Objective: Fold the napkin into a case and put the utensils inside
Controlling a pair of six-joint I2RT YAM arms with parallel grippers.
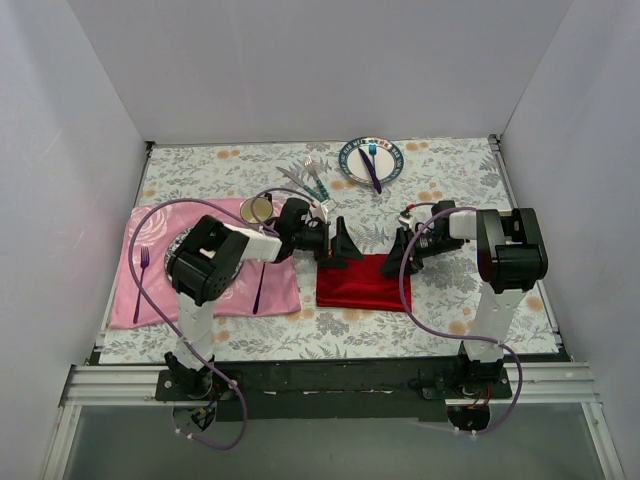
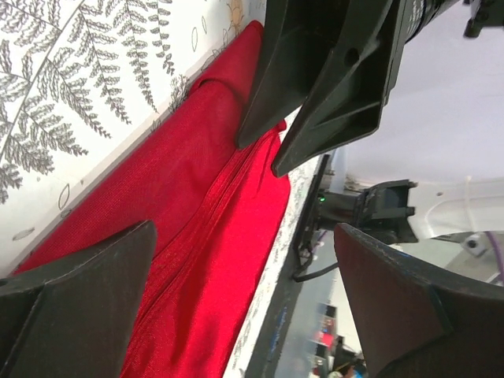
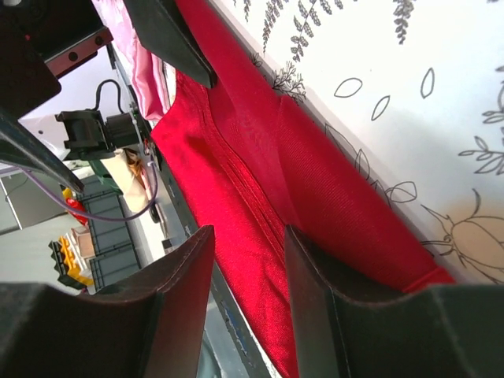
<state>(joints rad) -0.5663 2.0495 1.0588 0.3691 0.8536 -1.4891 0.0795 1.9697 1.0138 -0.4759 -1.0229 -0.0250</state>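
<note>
The red napkin (image 1: 362, 283) lies folded in a flat rectangle at the table's middle, with layered fold edges running along it in the left wrist view (image 2: 197, 236) and the right wrist view (image 3: 252, 197). My left gripper (image 1: 344, 243) hovers wide open over its far left corner, empty (image 2: 244, 291). My right gripper (image 1: 405, 246) is over its far right corner, jaws apart and empty (image 3: 248, 272). The fork and knife with teal handles (image 1: 311, 180) lie on the tablecloth beyond the napkin.
A pink placemat (image 1: 150, 280) at left carries a purple fork (image 1: 141, 283), a purple spoon (image 1: 260, 285), a dark plate under my left arm and a small round cup (image 1: 256, 209). A plate (image 1: 372, 160) with a blue fork and a purple knife sits at the back.
</note>
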